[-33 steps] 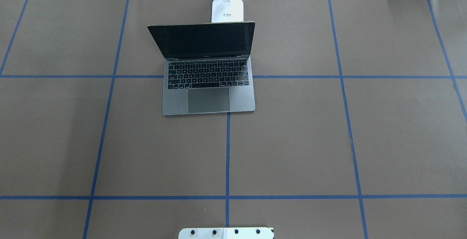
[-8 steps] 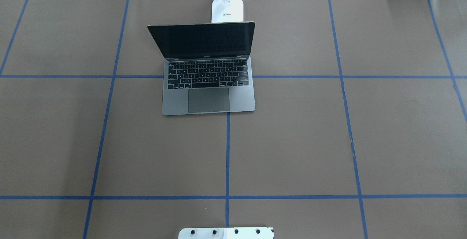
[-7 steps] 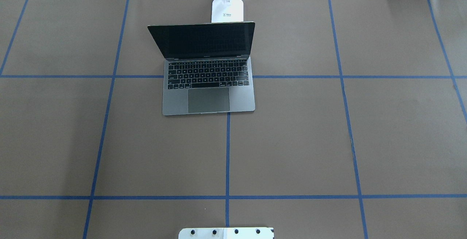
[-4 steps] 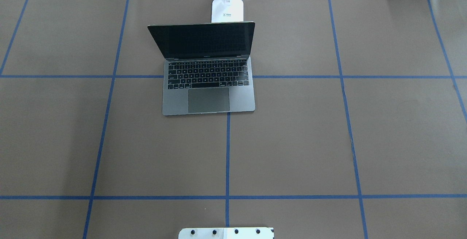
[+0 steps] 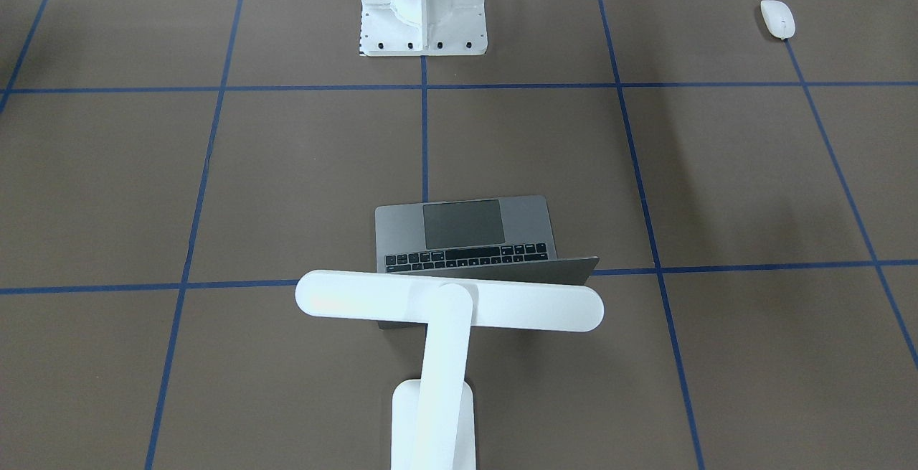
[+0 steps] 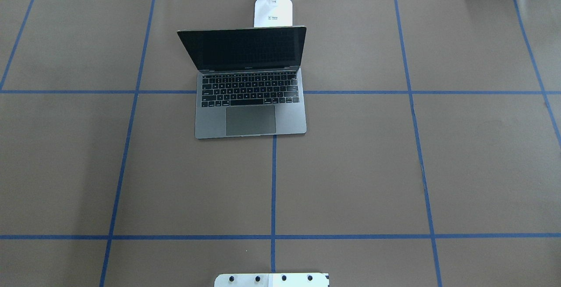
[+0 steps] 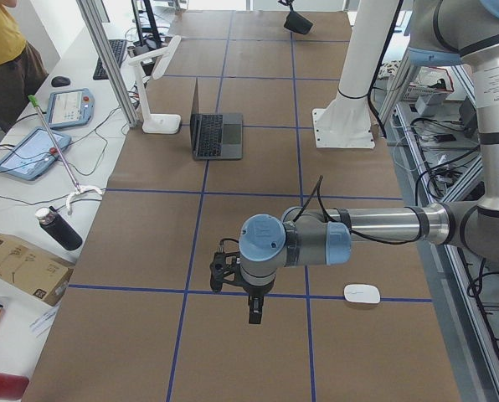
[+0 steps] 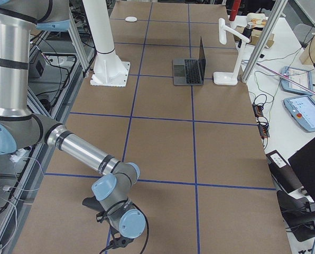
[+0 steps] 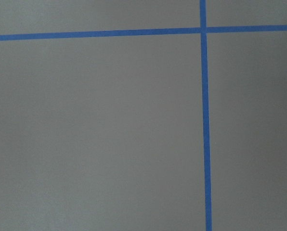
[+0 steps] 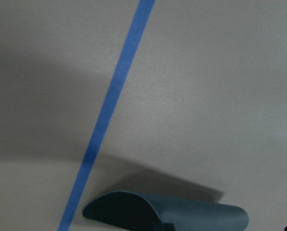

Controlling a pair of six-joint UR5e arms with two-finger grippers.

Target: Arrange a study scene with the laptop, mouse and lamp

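The laptop [image 6: 250,98] stands open at the middle of the far half of the table, its keyboard towards the robot; it also shows in the front view [image 5: 465,229]. The lamp [image 5: 448,305] stands just behind it, its bar head over the screen edge and its base [image 6: 273,12] at the far table edge. The mouse [image 5: 777,19] [image 7: 362,293] lies near the robot's side at its left, close to the left arm. My left gripper [image 7: 254,315] hangs over bare table left of the mouse. My right gripper [image 8: 118,242] is low at the table's right end. I cannot tell whether the left one is open; the right one is shut.
The white bolted pedestal [image 5: 423,3] stands at the robot's edge, mid-table. Blue tape lines grid the brown table cover. Off the far edge lie tablets [image 7: 32,155], a dark bottle [image 7: 59,228] and a cardboard box [image 7: 19,266]. A person in yellow [image 7: 0,50] stands there.
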